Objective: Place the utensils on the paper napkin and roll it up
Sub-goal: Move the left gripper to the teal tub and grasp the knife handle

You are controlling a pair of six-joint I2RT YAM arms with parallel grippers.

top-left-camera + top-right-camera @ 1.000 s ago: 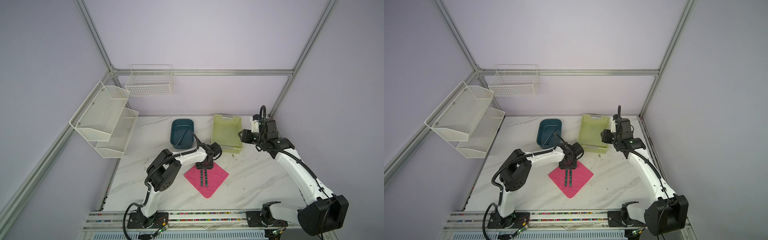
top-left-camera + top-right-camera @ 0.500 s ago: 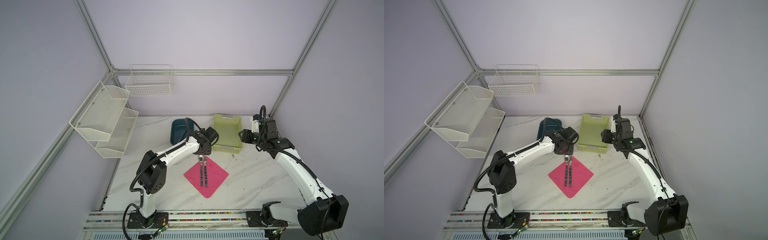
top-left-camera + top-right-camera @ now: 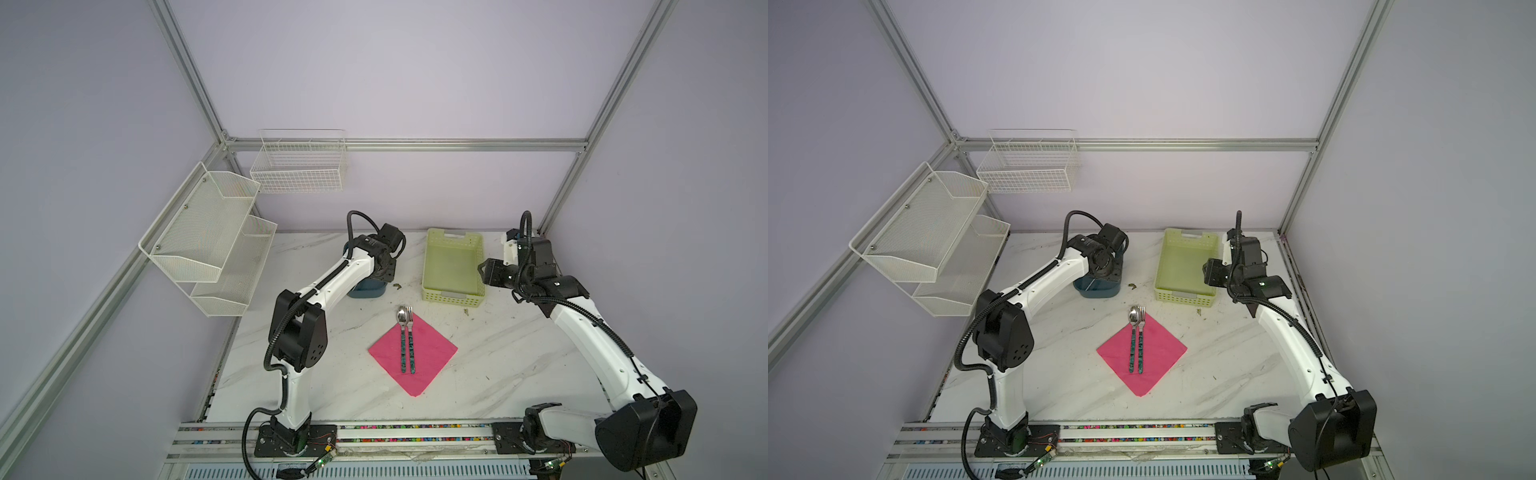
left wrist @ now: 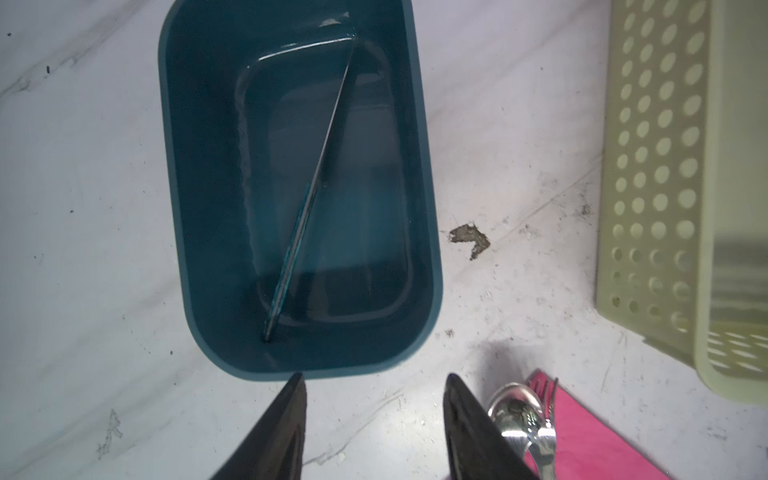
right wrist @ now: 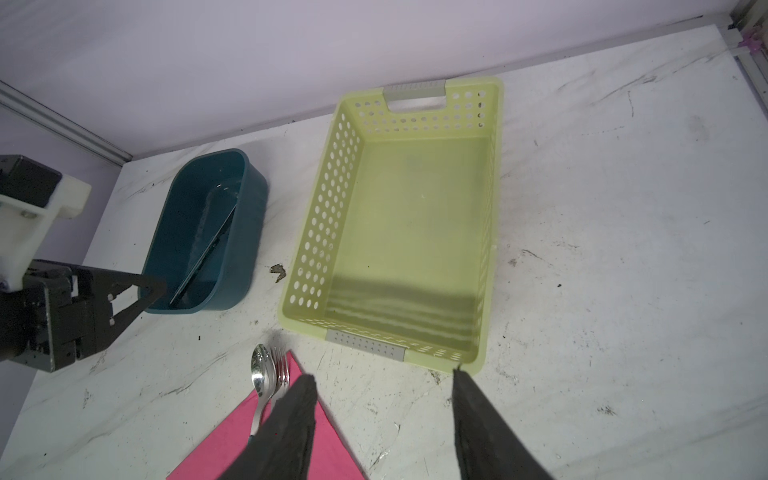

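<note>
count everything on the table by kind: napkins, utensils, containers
paper napkin: 1
utensils: 3 (spoon and fork on the paper napkin, knife in the teal tub)
containers: 2 (teal tub, green basket)
total: 6

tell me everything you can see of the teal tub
The tub is dark teal and glossy like plastic, a deep oblong with rounded corners and an open top. It stands upright on the marble table near the back, beside the green basket, with a gap between them. Inside lies one knife, set corner to corner; nothing else is in it. The left end effector hovers open by its near end, seemingly not touching.
</note>
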